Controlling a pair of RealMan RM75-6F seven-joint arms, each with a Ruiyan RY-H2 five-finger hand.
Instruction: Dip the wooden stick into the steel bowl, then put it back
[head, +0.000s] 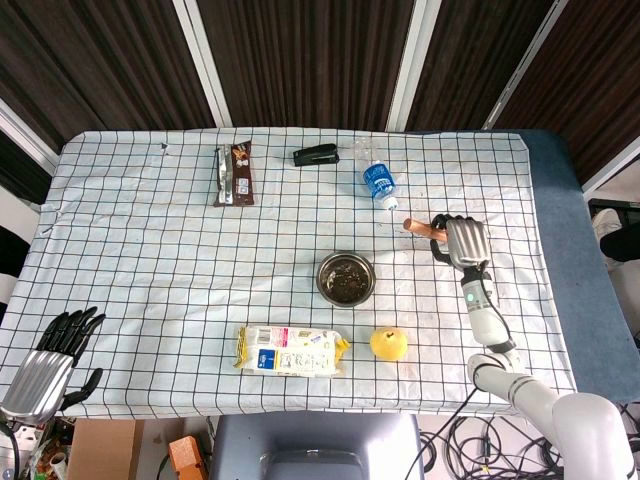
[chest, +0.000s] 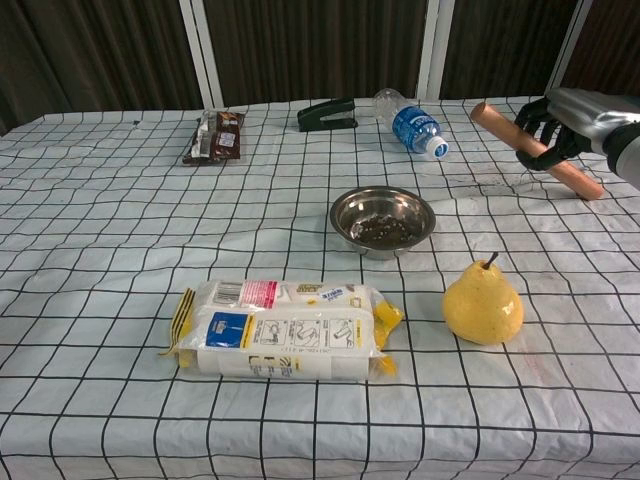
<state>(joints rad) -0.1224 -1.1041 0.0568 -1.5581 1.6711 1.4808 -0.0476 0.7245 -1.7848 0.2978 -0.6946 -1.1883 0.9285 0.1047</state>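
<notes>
My right hand (head: 462, 240) (chest: 566, 115) grips the wooden stick (chest: 533, 149) around its middle and holds it lifted above the table, tilted, with its near end (head: 410, 226) pointing toward the bowl. The steel bowl (head: 345, 278) (chest: 382, 219), with dark bits inside, sits at the table's centre, to the left of the stick and apart from it. My left hand (head: 55, 362) hangs off the table's near left corner, fingers spread, holding nothing; only the head view shows it.
A yellow pear (chest: 483, 302) stands in front of the bowl's right side. A plastic pack of white rolls lies near the front. A water bottle (chest: 407, 124), a black stapler (chest: 326, 113) and a snack bar (chest: 213, 136) lie along the far edge.
</notes>
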